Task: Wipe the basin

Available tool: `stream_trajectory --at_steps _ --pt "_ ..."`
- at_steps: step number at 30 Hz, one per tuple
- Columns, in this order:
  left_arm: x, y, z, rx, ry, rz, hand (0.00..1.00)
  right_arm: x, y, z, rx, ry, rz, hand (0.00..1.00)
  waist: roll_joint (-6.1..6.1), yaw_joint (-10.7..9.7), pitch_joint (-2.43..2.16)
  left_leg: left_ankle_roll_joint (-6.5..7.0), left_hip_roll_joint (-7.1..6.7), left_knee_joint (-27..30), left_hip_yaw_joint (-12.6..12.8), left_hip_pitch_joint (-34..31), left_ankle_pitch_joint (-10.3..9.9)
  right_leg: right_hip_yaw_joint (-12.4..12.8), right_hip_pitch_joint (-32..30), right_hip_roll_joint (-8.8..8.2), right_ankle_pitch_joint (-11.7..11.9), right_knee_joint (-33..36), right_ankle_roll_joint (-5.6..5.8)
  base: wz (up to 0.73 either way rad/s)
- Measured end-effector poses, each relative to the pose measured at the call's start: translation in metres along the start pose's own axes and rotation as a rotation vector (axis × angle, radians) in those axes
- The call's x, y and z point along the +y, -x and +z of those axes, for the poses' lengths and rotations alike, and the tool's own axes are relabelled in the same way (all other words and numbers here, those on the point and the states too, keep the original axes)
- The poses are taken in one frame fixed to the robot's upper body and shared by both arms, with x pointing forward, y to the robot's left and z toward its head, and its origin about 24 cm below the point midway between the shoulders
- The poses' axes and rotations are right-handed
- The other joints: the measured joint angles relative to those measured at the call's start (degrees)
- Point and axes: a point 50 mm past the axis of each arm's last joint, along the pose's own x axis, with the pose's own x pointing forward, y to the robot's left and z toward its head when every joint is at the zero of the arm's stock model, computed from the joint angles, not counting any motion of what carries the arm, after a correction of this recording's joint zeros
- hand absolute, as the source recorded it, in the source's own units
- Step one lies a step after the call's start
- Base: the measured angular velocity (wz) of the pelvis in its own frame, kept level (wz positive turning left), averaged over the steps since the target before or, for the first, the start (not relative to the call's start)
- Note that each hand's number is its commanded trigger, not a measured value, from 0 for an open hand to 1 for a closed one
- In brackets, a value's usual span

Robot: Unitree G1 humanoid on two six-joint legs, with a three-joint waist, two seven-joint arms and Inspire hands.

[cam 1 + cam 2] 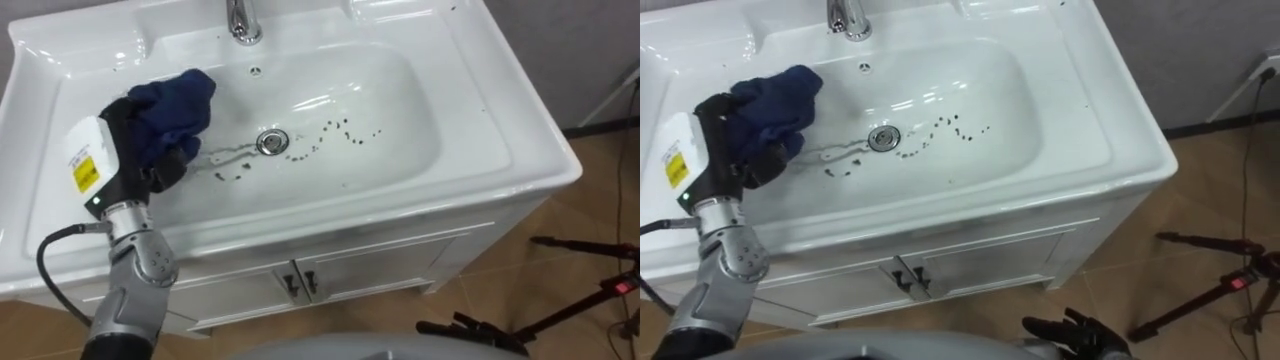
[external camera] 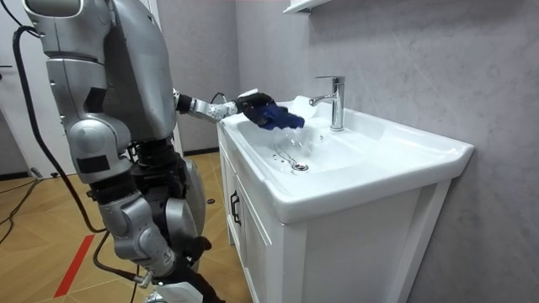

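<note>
Several dark specks [image 1: 335, 132] trail right from the round metal drain [image 1: 271, 141] in the white ceramic basin [image 1: 420, 150]. The left robot hand [image 1: 140, 150] is clenched around a crumpled dark blue cloth [image 1: 175, 105] at the basin's left side; the right robot hand [image 1: 1072, 332] hangs slack-fingered, low beside the white cabinet [image 1: 970, 260]. I'd press down, then sweep right through the specks. Room view puts the cloth near rim height, which the eye views leave unsettled.

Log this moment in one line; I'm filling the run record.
left hand: shut on blue cloth, in basin, left of drain | dirt: dark specks by drain | right hand: open, low
</note>
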Motion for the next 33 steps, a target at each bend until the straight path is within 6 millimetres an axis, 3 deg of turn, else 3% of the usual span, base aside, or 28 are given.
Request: stream_trajectory --at_steps 9,18,28,33 --pt "-0.005 0.002 -0.006 -0.032 -0.134 -0.067 1.00 -0.005 0.003 -0.006 0.004 -0.030 -0.013 0.00 0.58 0.06 -0.37 0.00 0.01 -0.23 0.11 0.40 0.01 0.18 -0.11 0.03 0.00 -0.02 0.00 0.00" --pt "-0.007 0.003 -0.017 0.007 -0.229 -0.148 1.00 -0.008 0.004 -0.008 0.018 -0.050 -0.030 0.00 0.55 -0.03 -0.26 0.00 0.05 -0.28 0.26 0.94 0.01 0.49 -0.04 0.04 0.00 0.00 0.00 -0.02" --pt "-0.013 0.002 -0.028 -0.009 -0.427 -0.266 1.00 -0.012 0.004 -0.005 0.030 -0.048 -0.055 0.00 1.83 -0.27 -0.24 -0.03 0.41 -0.60 1.29 1.33 -0.01 1.50 -0.08 0.33 0.07 0.13 -0.12 -0.06" --pt "-0.015 0.003 -0.030 -0.014 -0.482 -0.292 1.00 -0.012 0.004 0.000 0.019 -0.041 -0.054 0.00 2.23 -1.49 -0.15 -0.03 0.38 -0.60 1.17 1.30 0.00 1.41 -0.16 0.31 0.07 0.09 -0.12 0.00"
